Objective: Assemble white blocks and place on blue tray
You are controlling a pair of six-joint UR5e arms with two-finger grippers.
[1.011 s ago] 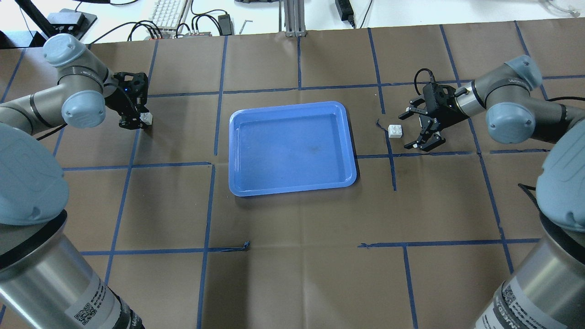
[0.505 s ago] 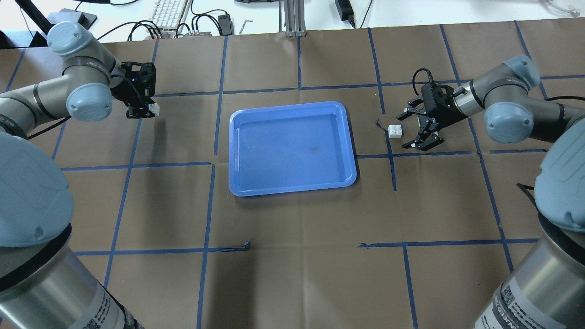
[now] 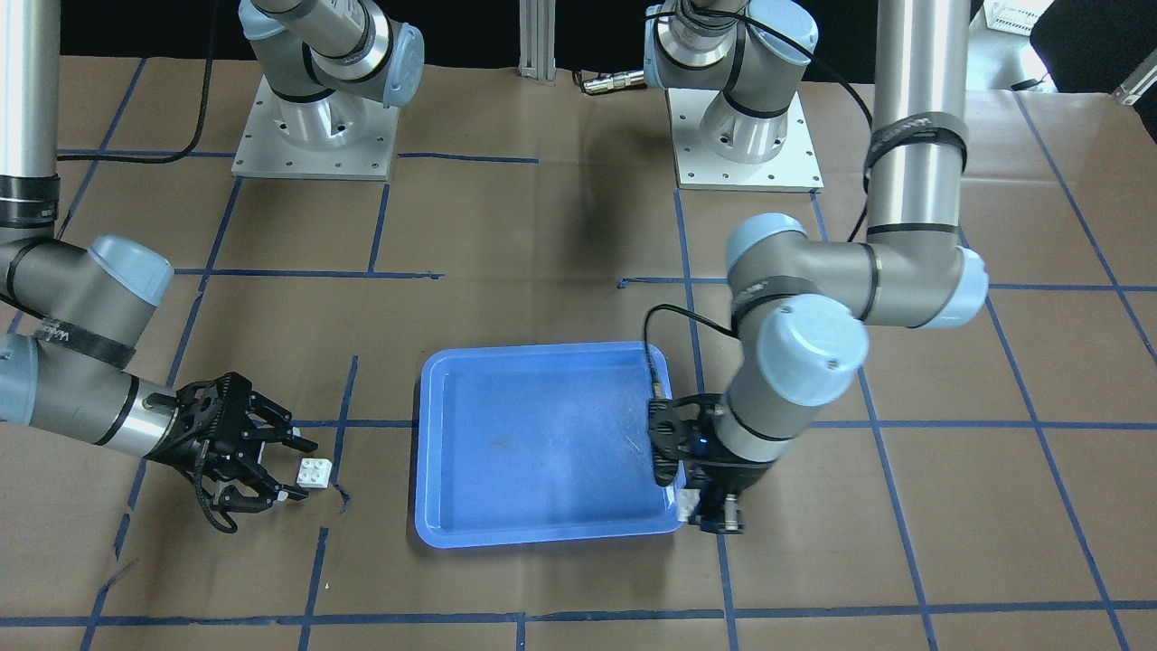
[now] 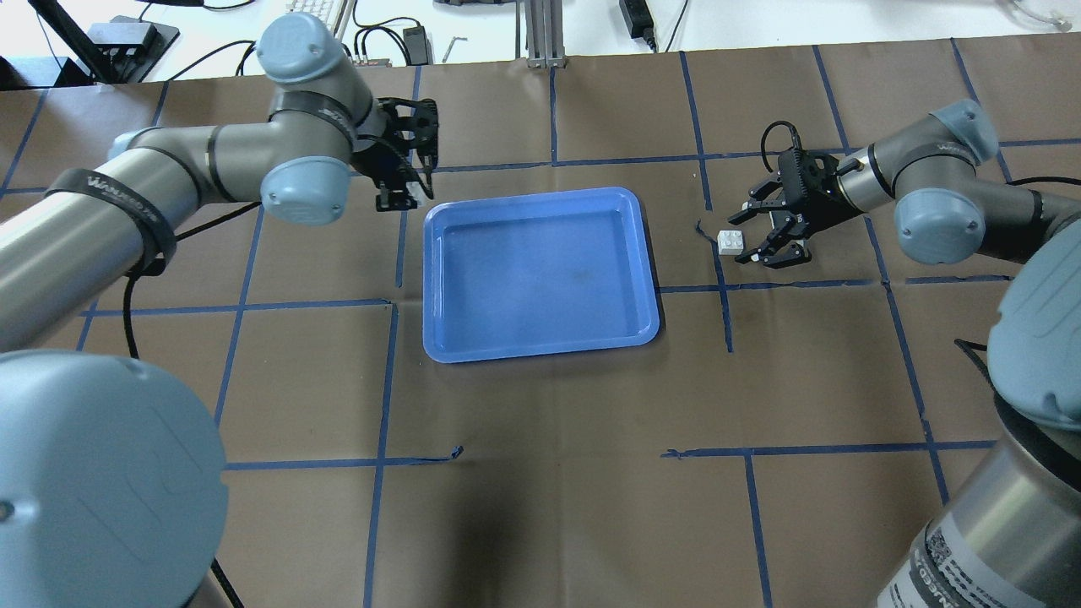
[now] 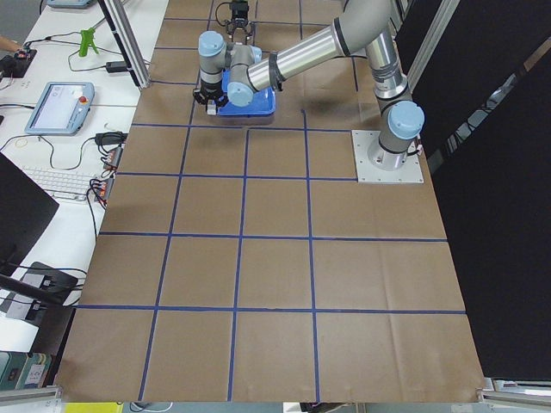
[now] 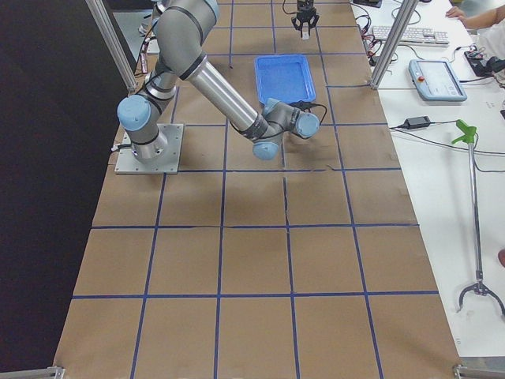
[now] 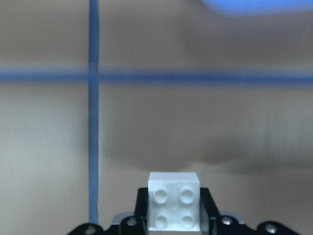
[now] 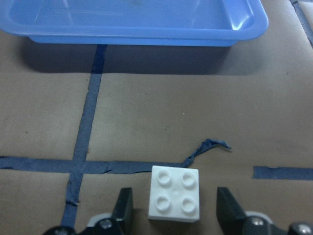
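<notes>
The blue tray (image 4: 540,279) lies in the middle of the table and holds nothing; it also shows in the front view (image 3: 542,443). My left gripper (image 4: 405,199) is shut on one white block (image 7: 174,208), studs facing the camera, and holds it above the paper just beside the tray's far left corner (image 3: 691,508). The second white block (image 4: 730,242) sits on the table right of the tray. My right gripper (image 4: 745,235) is open, its fingers (image 8: 124,208) flanking that block (image 8: 174,200) without touching it.
Brown paper with a blue tape grid covers the table. A torn tape end (image 8: 208,147) lies just ahead of the right block. A keyboard (image 4: 308,21), cables and a metal post (image 4: 540,34) lie beyond the far edge. Arm base plates (image 3: 312,136) stand on the robot side.
My left arm has swung right with its white block, from the table's left side to the tray's far left corner. My right gripper has begun to close, on either side of the other block.
</notes>
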